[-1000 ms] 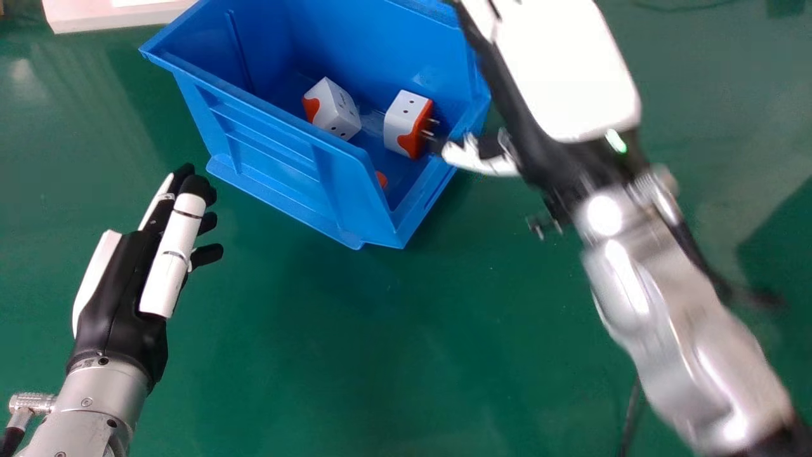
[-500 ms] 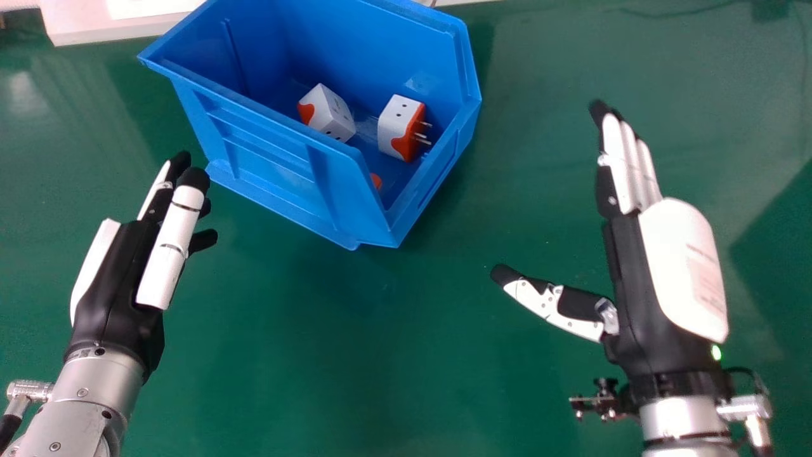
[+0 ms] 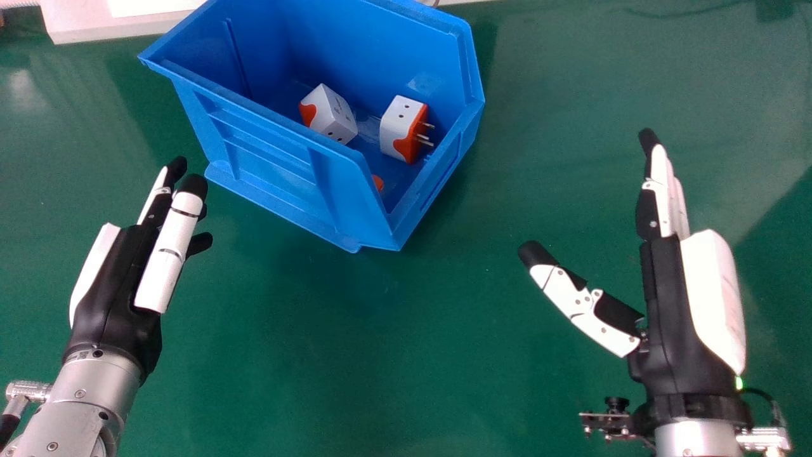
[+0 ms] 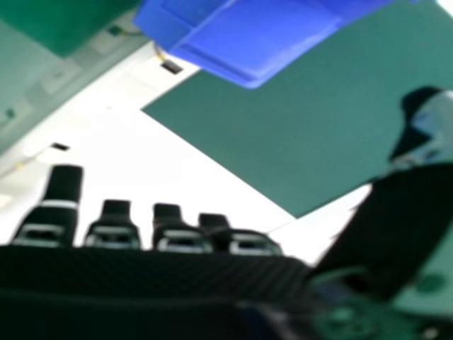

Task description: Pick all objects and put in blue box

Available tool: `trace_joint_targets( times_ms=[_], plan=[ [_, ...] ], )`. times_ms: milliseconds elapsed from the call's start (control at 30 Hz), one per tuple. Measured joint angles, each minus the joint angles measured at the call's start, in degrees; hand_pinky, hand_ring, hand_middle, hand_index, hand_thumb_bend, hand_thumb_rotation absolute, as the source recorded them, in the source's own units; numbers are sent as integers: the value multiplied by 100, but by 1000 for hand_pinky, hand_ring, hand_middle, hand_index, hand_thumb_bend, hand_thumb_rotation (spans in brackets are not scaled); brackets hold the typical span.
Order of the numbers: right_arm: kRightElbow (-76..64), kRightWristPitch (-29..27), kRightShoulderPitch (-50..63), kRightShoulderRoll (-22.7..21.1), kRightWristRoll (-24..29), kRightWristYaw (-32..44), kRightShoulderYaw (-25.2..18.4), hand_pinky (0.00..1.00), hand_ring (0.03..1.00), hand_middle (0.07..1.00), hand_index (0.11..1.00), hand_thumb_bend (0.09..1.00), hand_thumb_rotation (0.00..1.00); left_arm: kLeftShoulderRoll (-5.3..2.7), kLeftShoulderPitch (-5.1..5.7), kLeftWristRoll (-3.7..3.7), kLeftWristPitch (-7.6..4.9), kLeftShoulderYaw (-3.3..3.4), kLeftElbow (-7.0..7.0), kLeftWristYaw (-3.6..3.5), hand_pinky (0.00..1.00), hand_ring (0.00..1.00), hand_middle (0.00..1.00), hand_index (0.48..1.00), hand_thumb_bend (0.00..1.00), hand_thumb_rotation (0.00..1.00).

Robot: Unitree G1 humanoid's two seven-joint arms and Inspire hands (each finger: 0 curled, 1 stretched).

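Flat green work surface [image 3: 380, 355], smooth, with a soft sheen; the right hand view shows straight edges and a corner. It bears one open-topped blue plastic box [image 3: 273, 158], ribbed on its outer wall, which stands upright and angled, far side, left of centre. At far left runs one pale, straight-edged slab [image 3: 82, 22]; its material is unclear, as is whether it rests on the green.
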Motion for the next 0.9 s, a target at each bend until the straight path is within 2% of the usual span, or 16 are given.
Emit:
trace_joint_targets(
  times_ms=[67,167,333,467,600,900],
  plan=[
    [-72,-4,93,-4,216,164,-75,860,1000,1000,1000,388,875,5,4,-59,-8,16,39,-6,882,933,949,982,491,1000],
    [-165,-3,250,-15,597,453,-195,880,1000,1000,1000,397,920,6,66,-148,-8,38,66,-11,878,930,946,980,494,1000],
    [-209,45,391,-21,1062,856,-394,914,1000,1000,1000,421,960,19,120,-150,-33,120,72,-4,875,927,943,978,499,1000],
    [-283,259,381,0,1213,1017,-517,937,1000,1000,1000,434,980,28,143,-148,-129,131,89,0,870,924,940,975,504,1000],
    [-283,446,258,14,1260,1073,-547,956,1000,1000,1000,427,994,47,206,-143,-202,148,93,6,859,918,934,970,516,1000],
    [-184,509,-6,14,1286,1161,-582,972,1000,1000,1000,398,1000,58,385,-144,-360,259,103,15,844,909,927,961,525,1000]
  ],
)
